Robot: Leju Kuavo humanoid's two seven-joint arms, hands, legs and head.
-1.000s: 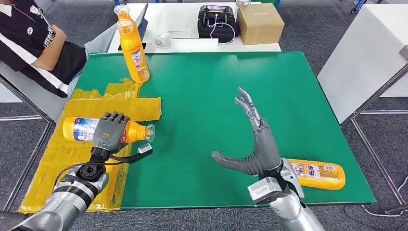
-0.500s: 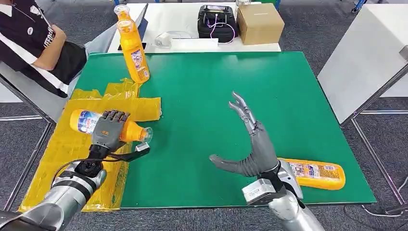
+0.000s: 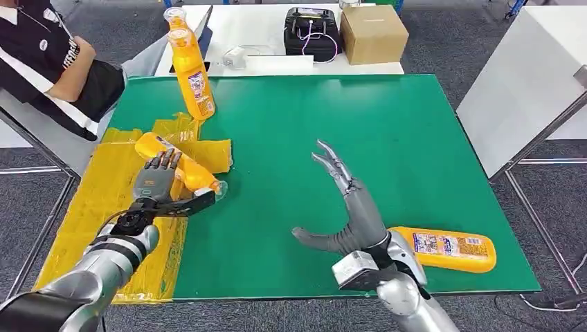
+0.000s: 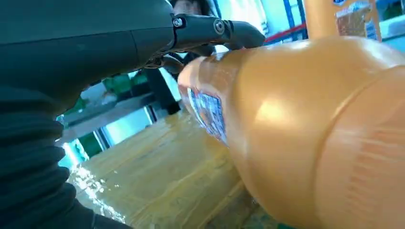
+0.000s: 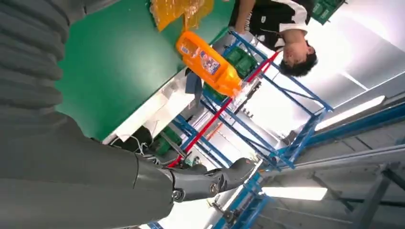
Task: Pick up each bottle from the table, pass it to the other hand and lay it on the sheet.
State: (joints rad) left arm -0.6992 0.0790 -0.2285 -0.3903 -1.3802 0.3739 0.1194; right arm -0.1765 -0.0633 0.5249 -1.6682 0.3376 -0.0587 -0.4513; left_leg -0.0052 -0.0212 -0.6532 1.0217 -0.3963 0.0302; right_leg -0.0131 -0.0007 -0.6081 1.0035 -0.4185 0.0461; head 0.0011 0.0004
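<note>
Left hand was open beside a bottle on the sheet; right hand stood spread and held nothing.

Head view: the left hand (image 3: 156,181) was open beside a bottle (image 3: 174,164) tilted on the yellow sheet (image 3: 104,200), cap toward the green table (image 3: 311,138). The right hand (image 3: 349,214) stood palm-in, fingers splayed, thumb out sideways; a second bottle (image 3: 450,249) lay just beside its wrist, a third (image 3: 192,72) stood at the table's far edge. Left wrist view: dark fingers (image 4: 215,31) stretched out beside the orange bottle (image 4: 310,124), sheet (image 4: 157,181) beneath. Right wrist view: the thumb (image 5: 210,183) stuck out, touching nothing; the standing bottle (image 5: 207,62) showed beyond.
</note>
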